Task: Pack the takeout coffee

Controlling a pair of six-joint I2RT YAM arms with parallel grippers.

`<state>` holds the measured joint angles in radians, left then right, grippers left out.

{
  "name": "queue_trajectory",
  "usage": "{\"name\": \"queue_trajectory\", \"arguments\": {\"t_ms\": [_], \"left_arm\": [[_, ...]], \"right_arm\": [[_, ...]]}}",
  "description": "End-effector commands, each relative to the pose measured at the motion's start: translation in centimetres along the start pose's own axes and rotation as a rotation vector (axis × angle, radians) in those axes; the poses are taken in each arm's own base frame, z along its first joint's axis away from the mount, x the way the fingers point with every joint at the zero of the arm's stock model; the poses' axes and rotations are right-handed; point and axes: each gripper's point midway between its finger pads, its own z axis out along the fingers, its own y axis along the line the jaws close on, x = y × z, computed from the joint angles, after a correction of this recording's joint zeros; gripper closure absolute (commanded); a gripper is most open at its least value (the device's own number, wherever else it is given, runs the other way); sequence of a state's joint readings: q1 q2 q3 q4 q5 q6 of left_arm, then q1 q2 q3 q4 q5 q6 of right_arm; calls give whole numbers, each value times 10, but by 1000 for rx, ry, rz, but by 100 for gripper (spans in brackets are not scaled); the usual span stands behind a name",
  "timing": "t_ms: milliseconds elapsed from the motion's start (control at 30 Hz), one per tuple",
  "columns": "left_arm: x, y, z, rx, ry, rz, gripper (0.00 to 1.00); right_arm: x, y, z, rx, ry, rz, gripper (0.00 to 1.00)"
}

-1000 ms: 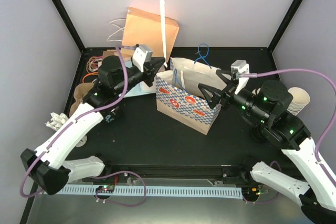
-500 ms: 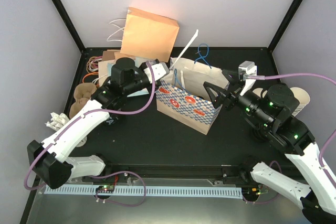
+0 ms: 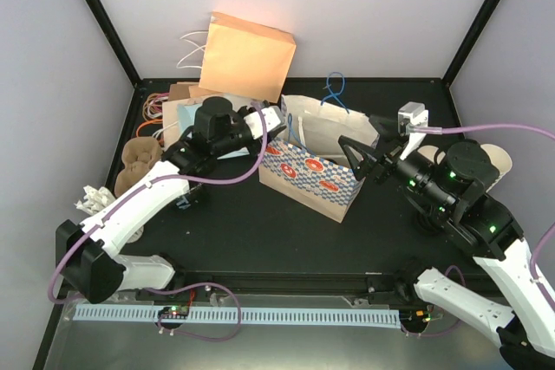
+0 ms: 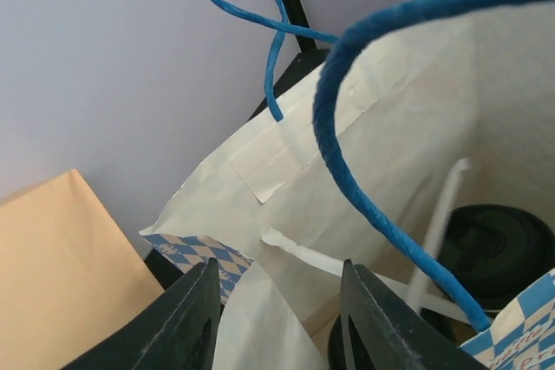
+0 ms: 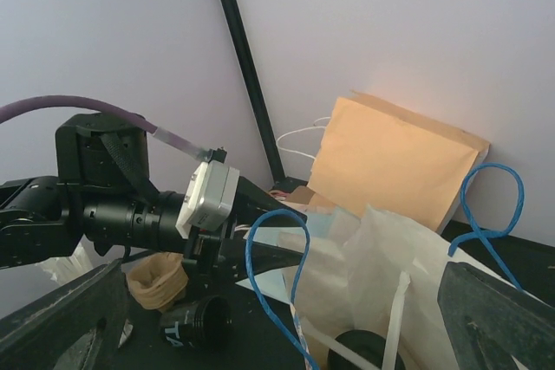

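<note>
- Black table (image 3: 260,231), checked bag (image 3: 303,171) mid-surface.
- Left gripper (image 4: 279,266) part-spread at bag mouth; right gripper (image 3: 351,155) wide, empty.
- Cups behind right arm; dark lid (image 4: 499,244) in bag.
- Risk: jaws snag blue handle (image 4: 325,101), bag tips.

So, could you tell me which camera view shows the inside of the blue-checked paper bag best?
The left wrist view: it looks straight into the blue-checked paper bag, past its blue handle, to a dark round object inside. The right wrist view shows mostly its open top; the top external view, mainly its outside.
</note>
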<state>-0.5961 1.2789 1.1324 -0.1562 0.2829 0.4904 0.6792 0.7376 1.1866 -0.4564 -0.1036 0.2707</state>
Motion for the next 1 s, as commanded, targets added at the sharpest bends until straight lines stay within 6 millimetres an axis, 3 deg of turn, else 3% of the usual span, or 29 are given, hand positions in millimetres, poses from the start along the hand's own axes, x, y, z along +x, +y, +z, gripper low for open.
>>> {"name": "queue_trajectory", "arguments": {"t_ms": [0, 100, 167, 233, 267, 300, 367, 500, 567, 667, 767, 900, 967], "left_arm": [[-25, 11, -12, -49, -54, 3, 55], [-26, 19, -27, -91, -11, -62, 40], [-16, 26, -40, -144, 70, -144, 32], [6, 36, -56, -242, 192, -266, 23], [23, 41, -67, -313, 272, -348, 6], [38, 46, -81, -393, 343, -429, 2], [62, 38, -100, -428, 432, -547, 1], [113, -3, -110, -364, 535, -721, 1], [159, -2, -127, -522, 688, -778, 3], [203, 8, -151, -762, 878, -792, 5], [224, 4, -155, -831, 994, -838, 5], [245, -1, -157, -921, 1101, -912, 26], [256, -3, -156, -971, 1133, -926, 30]], "right_arm": [[-9, 2, -3, -3, -27, 5, 0], [-2, 4, 4, -20, 6, 6, 0], [3, 6, 9, -35, 33, 8, 0], [7, 7, 13, -44, 44, 14, 0], [8, 7, 14, -45, 43, 15, 0], [8, 7, 14, -49, 40, 17, 0], [8, 8, 14, -56, 36, 16, 0], [9, 10, 16, -70, 43, 11, 0], [8, 12, 16, -78, 43, 12, 0], [7, 14, 16, -93, 36, 14, 0], [7, 16, 14, -101, 33, 14, 0], [5, 16, 11, -98, 28, 5, 0], [3, 16, 8, -96, 18, 2, 0]]}}
